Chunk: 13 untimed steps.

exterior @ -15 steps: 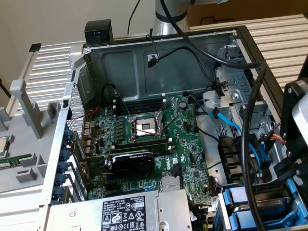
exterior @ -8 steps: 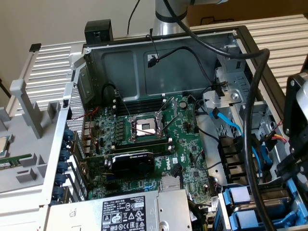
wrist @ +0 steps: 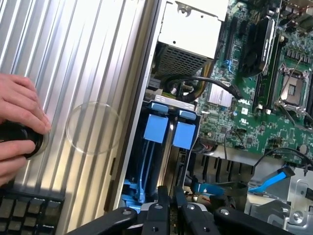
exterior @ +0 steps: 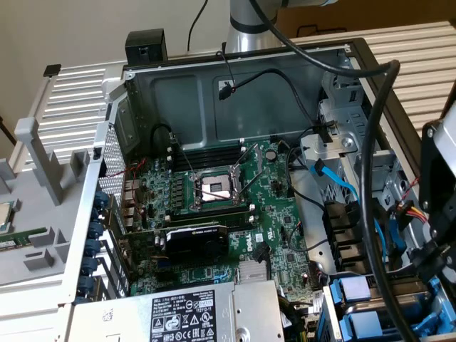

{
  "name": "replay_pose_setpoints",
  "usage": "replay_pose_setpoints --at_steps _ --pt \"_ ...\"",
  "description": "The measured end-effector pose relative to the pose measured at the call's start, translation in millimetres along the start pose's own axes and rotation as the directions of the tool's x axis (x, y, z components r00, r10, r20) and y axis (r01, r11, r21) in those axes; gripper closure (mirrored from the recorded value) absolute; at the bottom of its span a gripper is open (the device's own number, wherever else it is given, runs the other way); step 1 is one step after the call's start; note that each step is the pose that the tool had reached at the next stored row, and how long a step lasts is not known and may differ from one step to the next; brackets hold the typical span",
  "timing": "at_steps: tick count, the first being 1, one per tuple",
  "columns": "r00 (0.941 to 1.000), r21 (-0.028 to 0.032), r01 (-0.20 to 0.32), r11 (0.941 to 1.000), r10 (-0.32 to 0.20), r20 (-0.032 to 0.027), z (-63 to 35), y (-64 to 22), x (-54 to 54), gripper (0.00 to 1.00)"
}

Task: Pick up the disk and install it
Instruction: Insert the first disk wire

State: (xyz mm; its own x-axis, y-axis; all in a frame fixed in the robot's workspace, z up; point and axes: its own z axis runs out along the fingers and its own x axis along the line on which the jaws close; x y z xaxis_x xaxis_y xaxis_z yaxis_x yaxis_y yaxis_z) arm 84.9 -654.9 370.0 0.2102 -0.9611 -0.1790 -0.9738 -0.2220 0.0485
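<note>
Two blue-railed drives stand side by side in the drive cage at the case's edge. The one I take for the disk (wrist: 157,129) shows its blue end tab, and its metal face is hidden. The same cage appears at the exterior view's lower right, with the disk (exterior: 354,291) seated in it. My gripper (wrist: 169,199) hovers just over this cage, its black fingers shut together with nothing between them. The arm's black wrist (exterior: 438,185) hangs at the exterior view's right edge.
The open case holds the motherboard (exterior: 214,189), a black graphics card (exterior: 196,239) and a grey power-supply box (exterior: 178,313). Thick black cables (exterior: 367,178) and blue data cables (exterior: 335,182) cross near the cage. A person's hand (wrist: 19,122) rests on a black knob beside a keyboard (wrist: 27,210).
</note>
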Motion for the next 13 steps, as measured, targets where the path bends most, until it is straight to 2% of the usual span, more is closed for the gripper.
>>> replay_pose_setpoints --at_steps 2,7,9,12,13 --pt "1.0000 -0.0020 -0.001 1.0000 0.001 -0.0096 1.2 0.2 -3.4 0.84" --pt "0.9991 -0.0089 -0.004 1.0000 0.003 -0.0418 4.6 1.8 -7.6 0.84" --pt "0.9983 -0.0124 -0.006 0.9999 0.005 -0.0588 6.0 2.5 -9.1 0.84" --pt "0.9959 -0.0187 -0.009 0.9998 0.007 -0.0907 7.1 3.1 -11.6 0.84" --pt "0.9952 -0.0201 -0.010 0.9998 0.008 -0.0980 7.3 3.3 -12.5 0.84"
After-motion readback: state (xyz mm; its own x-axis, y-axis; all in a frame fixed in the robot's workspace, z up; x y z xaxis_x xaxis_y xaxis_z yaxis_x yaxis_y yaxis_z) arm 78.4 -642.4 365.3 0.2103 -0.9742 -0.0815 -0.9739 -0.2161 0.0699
